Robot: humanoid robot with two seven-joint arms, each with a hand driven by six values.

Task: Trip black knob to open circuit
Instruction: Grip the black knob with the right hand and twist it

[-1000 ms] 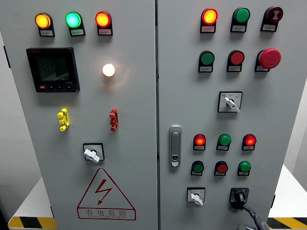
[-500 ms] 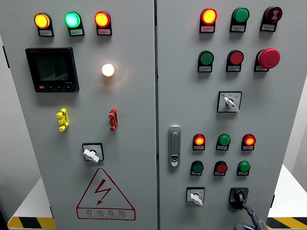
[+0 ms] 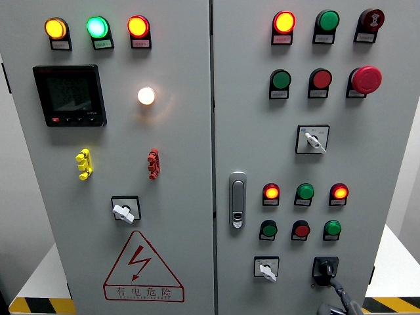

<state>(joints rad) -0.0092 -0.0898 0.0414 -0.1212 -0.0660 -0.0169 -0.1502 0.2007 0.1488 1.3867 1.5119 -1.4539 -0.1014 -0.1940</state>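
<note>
Cabinet: a grey painted metal cabinet (image 3: 177,216) with two flat doors fills the frame, a dark vertical seam running down the middle.
Black knob: a black knob (image 3: 325,268) on a square black plate sits at the lower right of the right door, right of a small white-handled switch (image 3: 266,268).
Right hand: only a dark grey finger (image 3: 341,292) and a bit of the hand (image 3: 338,307) show at the bottom edge, right of the middle; the fingertip reaches up to just below the knob, and whether it touches cannot be told. How the other fingers stand cannot be told.
Left arm: out of view.
Left door: three round glossy lamps (image 3: 96,27) glow amber, green and amber at the upper left; below them a square black meter (image 3: 69,95) with a dim screen and a bright white bulb (image 3: 146,96). Lower down sit a yellow plastic clip (image 3: 84,164), a red clip (image 3: 153,163) and a triangular red-edged warning sticker (image 3: 142,269).
Right door: a domed red mushroom button (image 3: 365,79) stands at the upper right; a polished chrome latch (image 3: 237,199) lies near the seam.
</note>
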